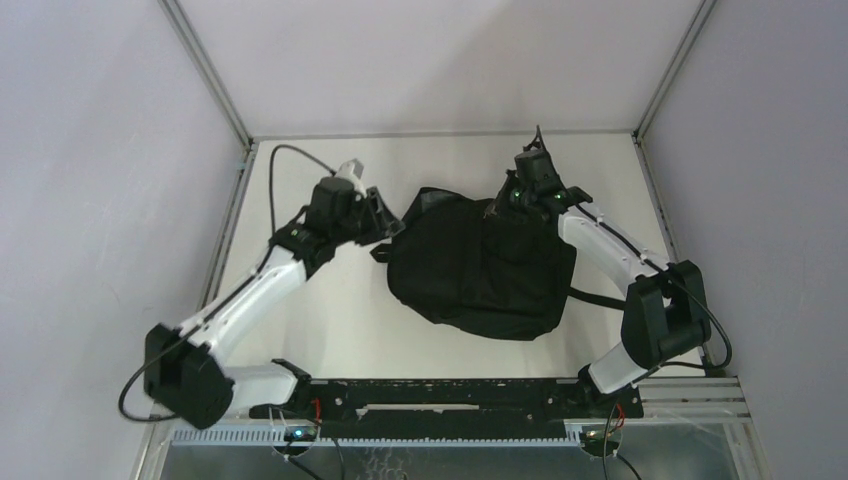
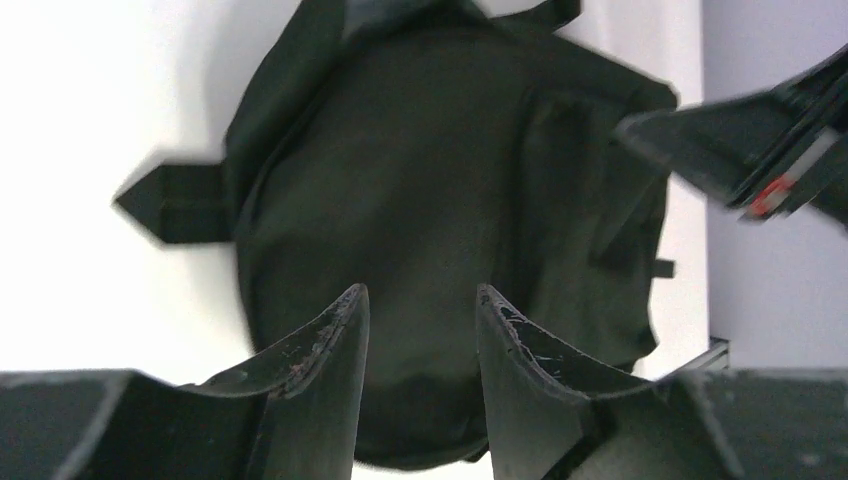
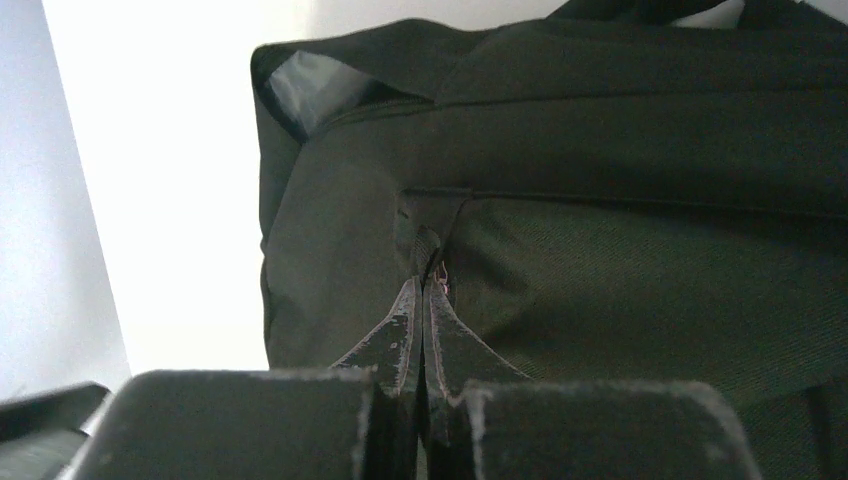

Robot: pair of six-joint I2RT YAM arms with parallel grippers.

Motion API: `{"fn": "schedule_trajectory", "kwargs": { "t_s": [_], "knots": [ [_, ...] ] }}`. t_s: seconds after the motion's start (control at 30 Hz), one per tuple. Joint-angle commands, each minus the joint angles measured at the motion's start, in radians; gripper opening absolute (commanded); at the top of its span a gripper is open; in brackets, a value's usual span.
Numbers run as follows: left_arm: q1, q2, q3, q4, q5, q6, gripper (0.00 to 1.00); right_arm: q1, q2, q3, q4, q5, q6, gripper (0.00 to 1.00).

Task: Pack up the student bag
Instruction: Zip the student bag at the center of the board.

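The student bag (image 1: 480,270) is a floppy black backpack lying in the middle of the white table. My left gripper (image 1: 388,226) is open at its left edge; in the left wrist view its fingers (image 2: 420,292) hover spread above the bag's fabric (image 2: 420,170), holding nothing. My right gripper (image 1: 498,207) is at the bag's far top edge. In the right wrist view its jaws (image 3: 425,282) are pressed together on a small pink-tipped tab (image 3: 440,271) at a seam of the bag (image 3: 640,290). A pocket opening (image 3: 315,90) gapes at the bag's corner.
A black strap end (image 2: 170,205) sticks out from the bag's side, and another strap (image 1: 600,298) trails toward the right arm. The right gripper's body (image 2: 745,160) shows in the left wrist view. Grey walls enclose the table (image 1: 330,320) on three sides.
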Motion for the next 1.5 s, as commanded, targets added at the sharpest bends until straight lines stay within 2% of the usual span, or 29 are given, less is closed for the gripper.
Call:
{"fn": "schedule_trajectory", "kwargs": {
  "t_s": [0.0, 0.17, 0.43, 0.63, 1.1, 1.23, 1.4, 1.47],
  "knots": [
    [-0.030, 0.190, 0.199, 0.043, 0.087, 0.020, 0.49, 0.026, -0.054, -0.031, 0.045, 0.056, -0.001, 0.00],
    [-0.077, 0.430, 0.411, 0.060, 0.209, -0.011, 0.49, 0.026, -0.065, -0.066, 0.045, 0.064, 0.009, 0.00],
    [-0.132, 0.665, 0.636, 0.087, 0.310, -0.062, 0.50, 0.020, -0.081, -0.086, 0.039, 0.064, 0.006, 0.00],
    [-0.155, 0.788, 0.782, -0.012, 0.301, -0.036, 0.50, 0.016, -0.089, -0.086, 0.042, 0.060, 0.005, 0.00],
    [-0.167, 0.940, 0.944, -0.105, 0.289, -0.034, 0.46, 0.012, -0.094, -0.085, 0.036, 0.052, 0.003, 0.00],
    [-0.169, 0.962, 0.955, -0.075, 0.330, -0.045, 0.36, 0.014, -0.089, -0.086, 0.039, 0.047, 0.006, 0.00],
    [-0.168, 0.969, 0.955, -0.046, 0.361, -0.049, 0.02, 0.016, -0.091, -0.086, 0.032, 0.051, 0.004, 0.00],
    [-0.167, 0.963, 0.953, -0.040, 0.363, -0.048, 0.00, 0.017, -0.092, -0.086, 0.026, 0.054, 0.003, 0.00]
  ]
}}
